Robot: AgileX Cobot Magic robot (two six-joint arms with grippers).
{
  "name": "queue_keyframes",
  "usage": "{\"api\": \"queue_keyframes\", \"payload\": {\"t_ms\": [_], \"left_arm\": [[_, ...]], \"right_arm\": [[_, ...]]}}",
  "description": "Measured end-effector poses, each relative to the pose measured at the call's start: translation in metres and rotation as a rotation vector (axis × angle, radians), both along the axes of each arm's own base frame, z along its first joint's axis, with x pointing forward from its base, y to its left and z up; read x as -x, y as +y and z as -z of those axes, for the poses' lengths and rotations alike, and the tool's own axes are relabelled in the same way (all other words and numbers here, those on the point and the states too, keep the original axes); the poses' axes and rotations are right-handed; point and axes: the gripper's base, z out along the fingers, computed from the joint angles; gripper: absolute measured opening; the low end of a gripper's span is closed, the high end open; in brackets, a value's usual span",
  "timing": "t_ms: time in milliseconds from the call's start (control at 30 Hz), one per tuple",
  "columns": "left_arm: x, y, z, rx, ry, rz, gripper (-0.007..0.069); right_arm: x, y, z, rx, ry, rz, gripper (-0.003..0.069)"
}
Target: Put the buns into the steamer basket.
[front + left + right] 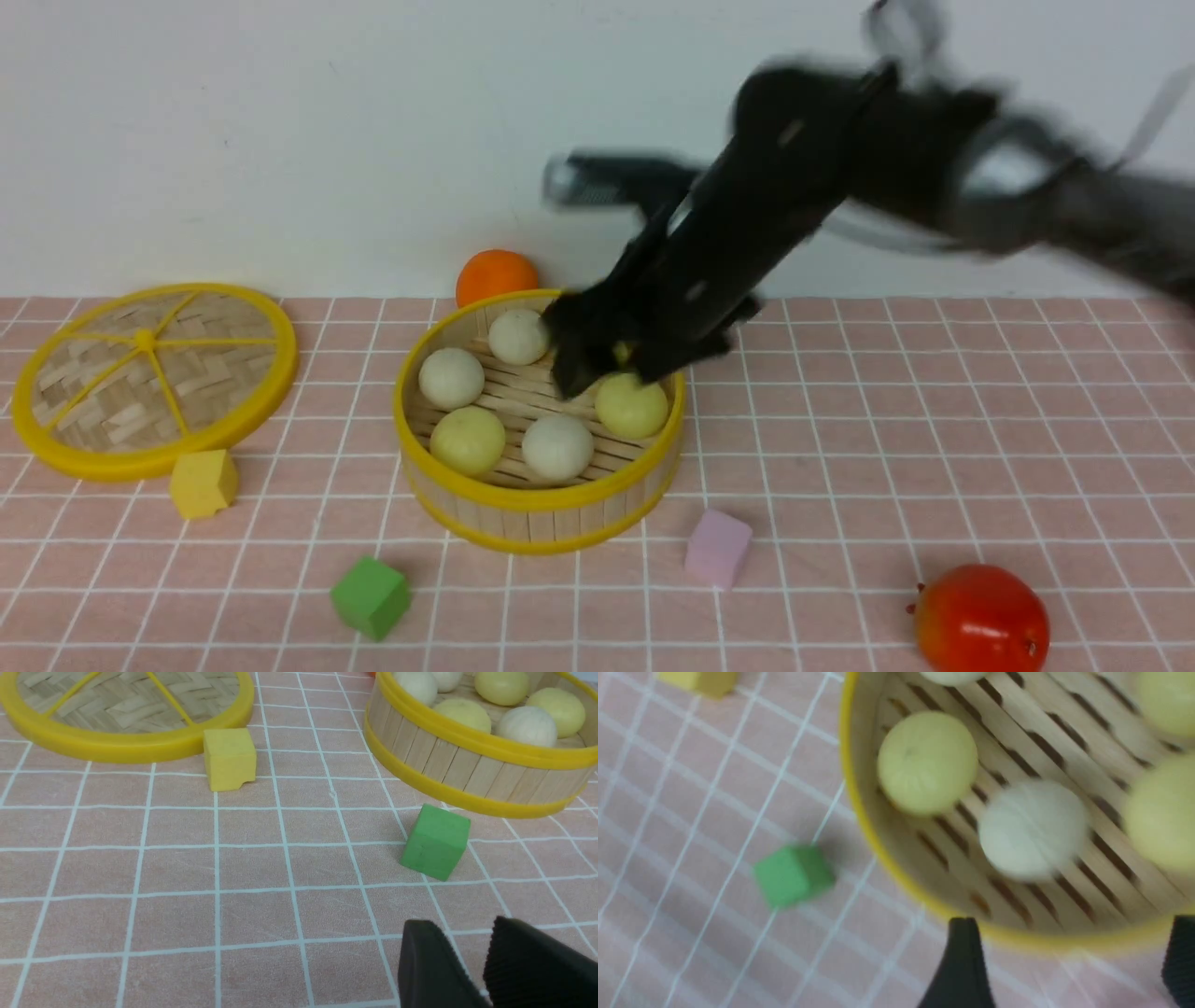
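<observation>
The steamer basket point(537, 523) stands mid-table with several buns inside, among them an off-white bun point(557, 447) and a pale yellow bun point(632, 405) near its front. One more yellow bun point(621, 353) peeks out behind my right gripper point(597, 359), which is blurred and hangs over the basket's far right side. In the right wrist view that gripper point(1071, 938) is open wide, empty, above the basket rim point(859, 812). My left gripper point(462, 926) shows only in its wrist view. It hovers over bare cloth short of the green cube point(437, 842), jaws slightly apart with nothing between.
The flat woven lid point(149, 378) lies at the left with a yellow cube point(202, 483) before it. A green cube point(371, 597) and a pink cube point(717, 549) sit in front of the basket. An orange fruit point(495, 275) is behind it, a red fruit point(980, 621) front right.
</observation>
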Motion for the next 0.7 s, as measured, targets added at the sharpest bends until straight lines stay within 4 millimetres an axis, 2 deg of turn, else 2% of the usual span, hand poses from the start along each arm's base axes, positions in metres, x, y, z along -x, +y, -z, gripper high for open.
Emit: {"api": "queue_keyframes", "payload": {"t_ms": [67, 100, 133, 167, 200, 233, 267, 300, 367, 400, 433, 533, 567, 667, 700], "left_arm": [[0.000, 0.000, 0.000, 0.000, 0.000, 0.000, 0.0239], [0.000, 0.000, 0.000, 0.000, 0.000, 0.000, 0.0239], [0.000, 0.000, 0.000, 0.000, 0.000, 0.000, 0.0239], [0.000, 0.000, 0.000, 0.000, 0.000, 0.000, 0.0239], [0.000, 0.000, 0.000, 0.000, 0.000, 0.000, 0.0239], [0.000, 0.000, 0.000, 0.000, 0.000, 0.000, 0.0240], [0.000, 0.000, 0.000, 0.000, 0.000, 0.000, 0.0240], [0.000, 0.000, 0.000, 0.000, 0.000, 0.000, 0.0240], [0.000, 0.000, 0.000, 0.000, 0.000, 0.000, 0.0240], [0.000, 0.000, 0.000, 0.000, 0.000, 0.000, 0.0240], [0.000, 0.000, 0.000, 0.000, 0.000, 0.000, 0.0240], [0.000, 0.000, 0.000, 0.000, 0.000, 0.000, 0.0240], [0.000, 0.000, 0.000, 0.000, 0.000, 0.000, 0.0240], [0.000, 0.000, 0.000, 0.000, 0.000, 0.000, 0.0240], [0.000, 0.000, 0.000, 0.000, 0.000, 0.000, 0.0240]], "right_arm": [[0.022, -0.021, -0.036, 0.062, -0.025, -0.006, 0.0556], [0.036, -0.033, -0.055, 0.093, -0.049, -0.002, 0.0525], [0.039, -0.036, -0.057, 0.109, -0.051, 0.001, 0.0511], [0.056, -0.052, -0.077, 0.140, -0.105, 0.020, 0.0447], [0.061, -0.056, -0.081, 0.142, -0.114, 0.023, 0.0425], [0.076, -0.068, -0.090, 0.163, -0.142, 0.036, 0.0348], [0.087, -0.076, -0.090, 0.176, -0.141, 0.040, 0.0274], [0.108, -0.089, -0.095, 0.177, -0.155, 0.043, 0.0179], [0.141, -0.108, -0.093, 0.175, -0.157, 0.048, 0.0040], [0.144, -0.110, -0.092, 0.173, -0.159, 0.049, 0.0031], [0.168, -0.124, -0.090, 0.142, -0.204, 0.059, -0.0002], [0.207, -0.147, -0.086, 0.049, -0.346, 0.088, -0.0006], [0.213, -0.151, -0.086, 0.034, -0.366, 0.093, -0.0006], [0.254, -0.173, -0.075, -0.074, -0.444, 0.129, -0.0006], [0.259, -0.175, -0.071, -0.079, -0.443, 0.129, -0.0006]]}}
